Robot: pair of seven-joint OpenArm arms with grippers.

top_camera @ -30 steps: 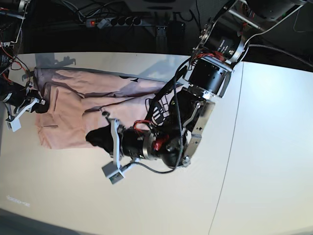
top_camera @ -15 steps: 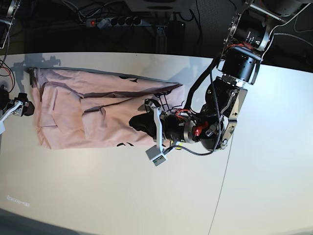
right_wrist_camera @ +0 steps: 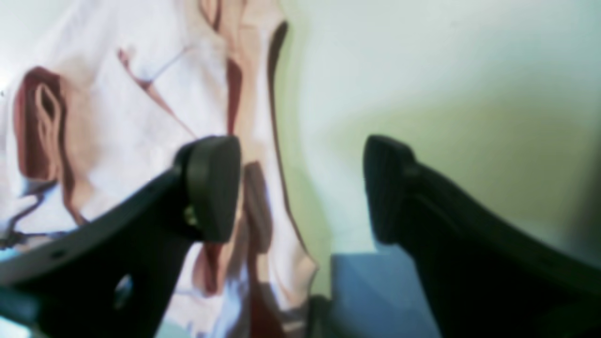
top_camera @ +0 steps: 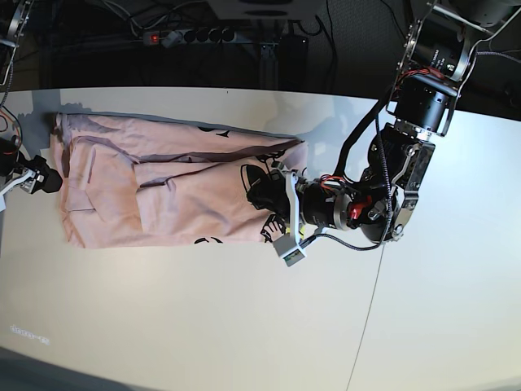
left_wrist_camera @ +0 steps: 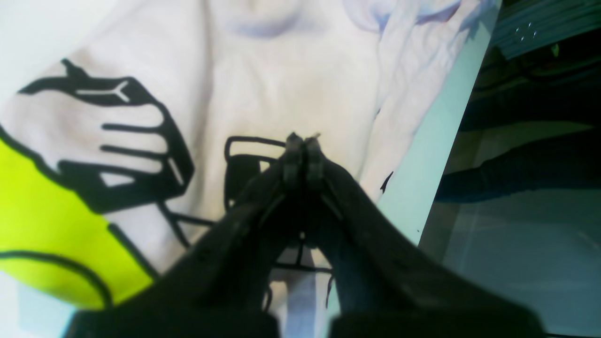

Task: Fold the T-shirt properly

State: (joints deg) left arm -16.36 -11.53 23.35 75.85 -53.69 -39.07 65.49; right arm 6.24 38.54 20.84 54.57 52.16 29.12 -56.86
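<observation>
Overhead, white table (top_camera: 203, 326) under pink T-shirt (top_camera: 163, 204); dark, cable-strewn background.

The left arm reaches in from the far right of the base view, elbow bent, its tool (top_camera: 259, 192) pointing left with jaws pressed together. The right tool (right_wrist_camera: 300, 188) sits at the left edge, jaws spread wide apart, holding nothing.

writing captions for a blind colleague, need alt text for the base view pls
A pale pink T-shirt lies folded into a long band on a white table. The left gripper, shut, sits over the shirt's black-printed end, and the right gripper sits open at the opposite end.
</observation>
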